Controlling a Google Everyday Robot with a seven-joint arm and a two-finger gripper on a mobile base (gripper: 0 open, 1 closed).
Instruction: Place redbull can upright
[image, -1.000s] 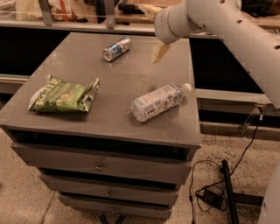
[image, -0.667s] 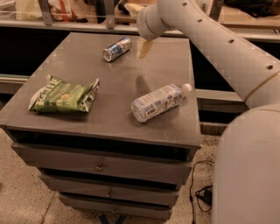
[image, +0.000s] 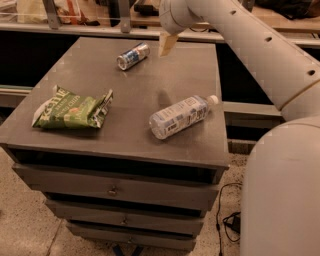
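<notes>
The redbull can (image: 133, 55), blue and silver, lies on its side near the far edge of the grey cabinet top (image: 100, 85). My gripper (image: 167, 44) hangs from the white arm a little to the right of the can and above the surface, apart from it. One tan finger (image: 168, 44) shows, pointing down.
A clear plastic bottle with a white cap (image: 181, 116) lies on its side at the right front of the top. A green chip bag (image: 74, 109) lies at the left front. My white arm (image: 260, 55) crosses the right side. A black cable (image: 227, 220) lies on the floor.
The arm has swung left along the far edge, bringing the gripper closer to the can. The can, bottle and bag have not moved.
</notes>
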